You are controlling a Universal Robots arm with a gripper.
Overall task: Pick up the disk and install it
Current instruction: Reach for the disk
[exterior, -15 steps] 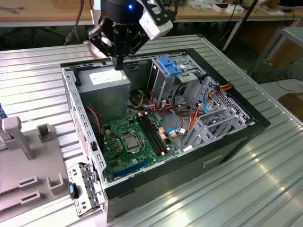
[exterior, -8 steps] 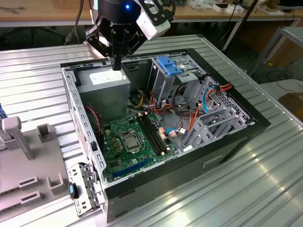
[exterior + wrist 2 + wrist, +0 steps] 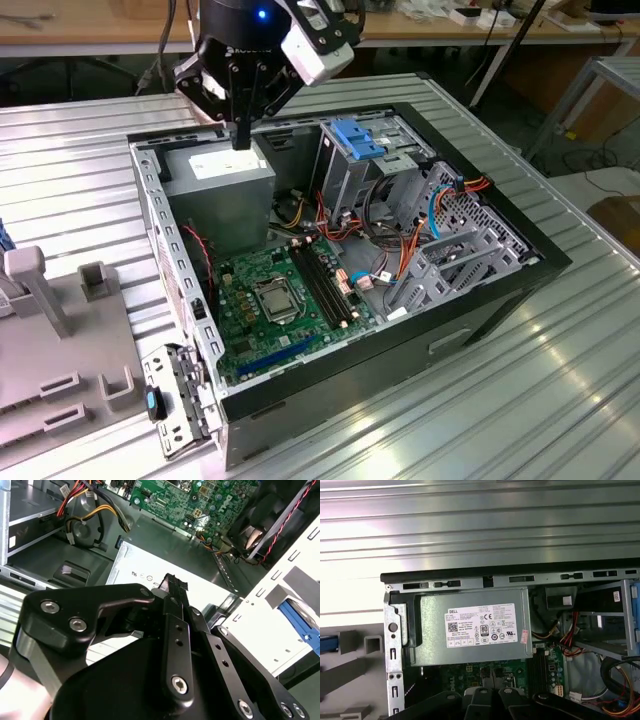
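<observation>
One arm's gripper (image 3: 240,140) is hovering over the open computer case (image 3: 470,320), which is lying side-up on the ribbed metal table (image 3: 560,400). Its fingers (image 3: 240,122) are pointing straight down, pressed together and holding nothing. In the second wrist view the gripper (image 3: 175,586) is showing the same: tips closed, empty. Directly under the tips is a grey metal box (image 3: 225,190) w/ a white label, sitting in the far corner of the case toward the exterior view's left. Whether the tips are touching it or hanging just above it, can't tell. The first wrist view is looking down on that box (image 3: 430,645), w/ the green circuit board (image 3: 485,672) just beside it. The disk (image 3: 3,235) is sitting outside the case, well apart from the gripper, at the exterior view's left edge near a grey holder (image 3: 60,350) on the table; just a blue bit of it is reaching into frame. In the first wrist view the disk (image 3: 327,644) is poking in as a blue end next to the same holder (image 3: 350,672). Inside the case, approx. mid-floor, the circuit board (image 3: 270,310) is lying flat. A light-blue slotted bracket (image 3: 355,135) is sitting atop the drive cage, and orange & red cables (image 3: 400,250) are running between cage and board.
</observation>
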